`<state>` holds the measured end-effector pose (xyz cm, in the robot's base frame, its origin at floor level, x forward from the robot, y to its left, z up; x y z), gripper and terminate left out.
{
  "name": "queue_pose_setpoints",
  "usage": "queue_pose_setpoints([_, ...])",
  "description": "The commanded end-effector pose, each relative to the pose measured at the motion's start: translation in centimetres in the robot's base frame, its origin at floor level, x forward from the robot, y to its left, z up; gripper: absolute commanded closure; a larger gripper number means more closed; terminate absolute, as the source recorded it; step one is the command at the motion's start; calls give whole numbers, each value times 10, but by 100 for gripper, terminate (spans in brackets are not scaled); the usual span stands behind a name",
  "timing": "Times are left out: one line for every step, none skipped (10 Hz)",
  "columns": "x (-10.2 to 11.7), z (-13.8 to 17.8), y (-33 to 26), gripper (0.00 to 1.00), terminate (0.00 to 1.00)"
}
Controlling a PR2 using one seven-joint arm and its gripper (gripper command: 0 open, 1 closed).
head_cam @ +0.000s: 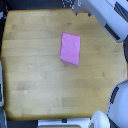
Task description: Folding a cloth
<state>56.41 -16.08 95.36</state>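
No brand, label or writing can be read anywhere in the view; the picture is small and soft, and nothing legible is resolved on any surface.

The cloth [70, 48] is taken as the landmark; it is seen as a plain pink-magenta rectangle, taller than wide, tilted slightly, lying flat on the worktop [35, 75] a little above and to the exterior view's right of the worktop's middle; its lower edge looks a shade darker, as where fabric is doubled, though this cannot be told for certain; nothing is touching it.

The worktop is of light wood in joined strips, with grain lines and a few darker streaks running across it, and rounded corners; it is far larger than the cloth and spreads out on every side of it; dark floor or shadow is seen past its edges, at the top corner to the exterior view's left and along the bottom.

Above and to the exterior view's right of the cloth, well apart from it, a white and grey arm [102, 15] is seen entering from the top edge; the gripper is only partly seen in the frame, so whether it is wide or narrow cannot be told.

Below and to the exterior view's right of the cloth, white rounded robot parts [119, 107] are seen at the frame's corner, beyond the worktop's edge.
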Motion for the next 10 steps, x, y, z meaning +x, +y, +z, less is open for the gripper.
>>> queue_pose_setpoints([35, 37, -129, 0, 0])
queue_pose_setpoints([39, 40, -144, 0, 0])
queue_pose_setpoints([46, 47, -171, 0, 0])
queue_pose_setpoints([52, 51, -189, 0, 0])
queue_pose_setpoints([52, 55, -206, 0, 0])
queue_pose_setpoints([52, 58, -219, 0, 0])
queue_pose_setpoints([52, 58, -224, 0, 0])
queue_pose_setpoints([50, 55, -231, 0, 0])
queue_pose_setpoints([47, 52, -235, 0, 0])
queue_pose_setpoints([41, 45, -244, 0, 100])
